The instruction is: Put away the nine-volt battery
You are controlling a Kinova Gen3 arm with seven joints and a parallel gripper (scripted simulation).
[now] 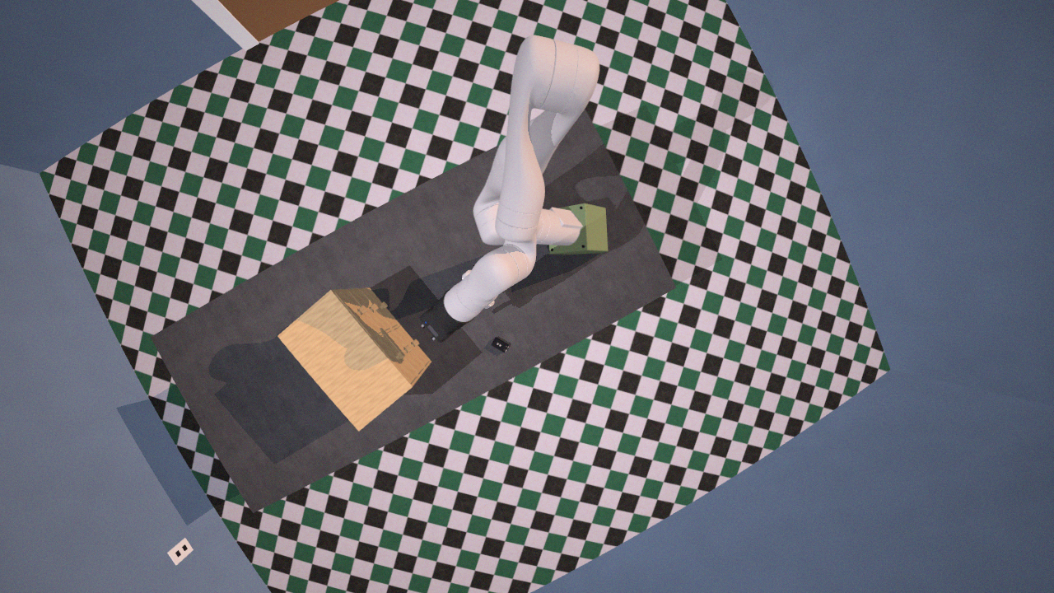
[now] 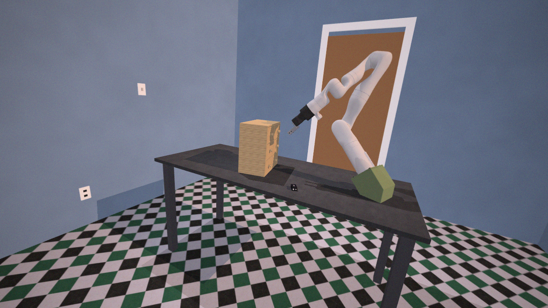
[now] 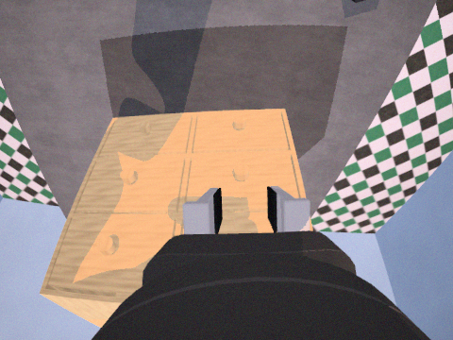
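Our gripper [image 1: 428,331] [image 2: 291,131] [image 3: 244,203] is part open with nothing in it, up by the front of the chest [image 1: 346,353] [image 2: 252,149] [image 3: 212,137]. If we go in crooked, a finger could bump a knob and push the chest askew. If we pull too far, a drawer could droop or fall out. The drawers look shut, so we can't see which one has a battery. The loose battery [image 1: 500,344] [image 2: 293,187] [image 3: 357,1] lies near the table's [image 1: 618,280] [image 2: 364,210] [image 3: 283,14] long edge away from the door.
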